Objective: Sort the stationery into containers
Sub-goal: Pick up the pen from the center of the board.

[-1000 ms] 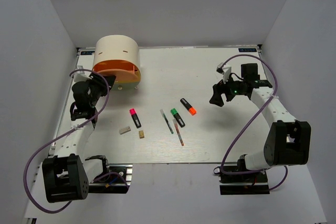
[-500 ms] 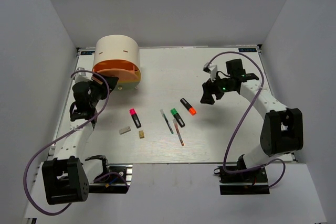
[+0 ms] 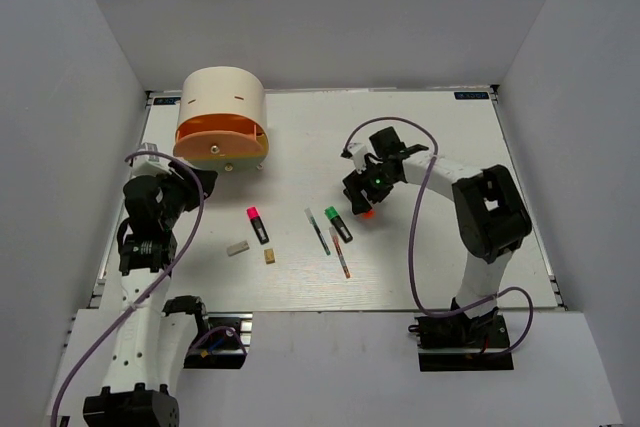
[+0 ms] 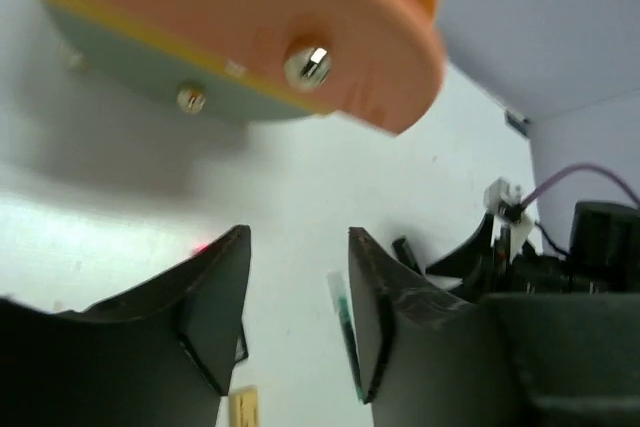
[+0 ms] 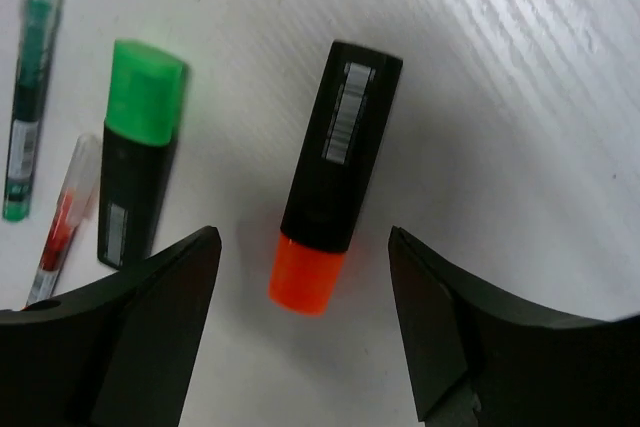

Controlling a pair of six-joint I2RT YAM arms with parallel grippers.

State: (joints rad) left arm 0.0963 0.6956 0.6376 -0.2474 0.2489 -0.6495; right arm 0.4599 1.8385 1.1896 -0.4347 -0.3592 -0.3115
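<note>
The containers are a cream drum (image 3: 222,97) with an orange tray (image 3: 218,139) and a yellow tray under it, both with knobs (image 4: 308,65). My left gripper (image 3: 196,179) (image 4: 298,247) hangs open and empty just in front of the trays, apart from them. My right gripper (image 3: 360,195) (image 5: 305,239) is open, low over the orange-ended highlighter (image 5: 338,162), with its jaws on either side of the orange end. On the table lie the green highlighter (image 5: 140,147), pink highlighter (image 3: 257,224), green pen (image 3: 317,230), red pen (image 3: 340,252), grey block (image 3: 237,248) and tan block (image 3: 269,257).
White walls enclose the table on the left, back and right. The drum stands at the back left. The right arm's purple cable (image 3: 420,217) loops above the table's right side.
My right arm has swung left and down from the right side onto the orange highlighter, its jaws narrowing a little. My left gripper has drawn back from the trays, and its jaws have parted.
</note>
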